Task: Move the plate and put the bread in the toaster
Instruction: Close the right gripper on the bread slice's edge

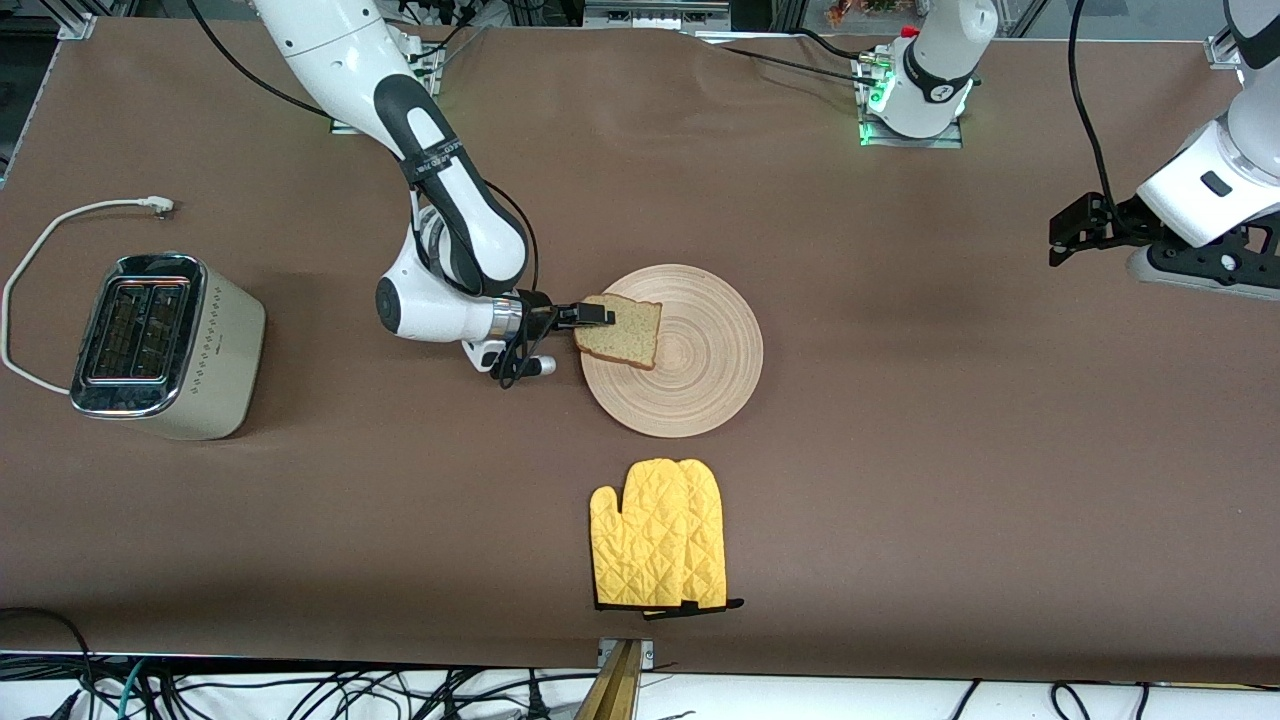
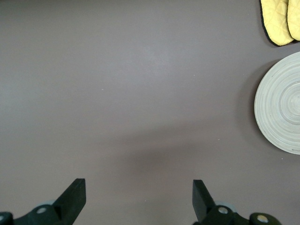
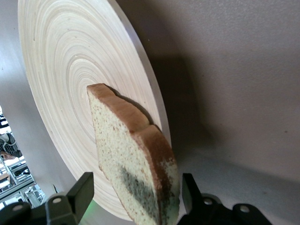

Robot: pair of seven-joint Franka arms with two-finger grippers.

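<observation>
The bread [image 1: 622, 331] is a speckled light brown slice, tilted up over the edge of the round light-wood plate [image 1: 700, 375] toward the right arm's end. My right gripper [image 1: 598, 318] reaches in level from the toaster's side, closing on the bread's edge. In the right wrist view the bread [image 3: 136, 154] stands between the fingers of my gripper [image 3: 136, 183], with the plate [image 3: 65, 61] under it. The cream toaster [image 1: 165, 345] with its chrome top stands at the right arm's end, slots empty. My left gripper [image 1: 1070, 235] waits open and empty above the left arm's end; its fingers [image 2: 75, 194] stand wide apart.
A yellow quilted oven mitt [image 1: 660, 550] lies nearer to the front camera than the plate; it also shows in the left wrist view [image 2: 279, 21], beside the plate [image 2: 281, 110]. The toaster's white cord [image 1: 40, 250] loops on the brown table.
</observation>
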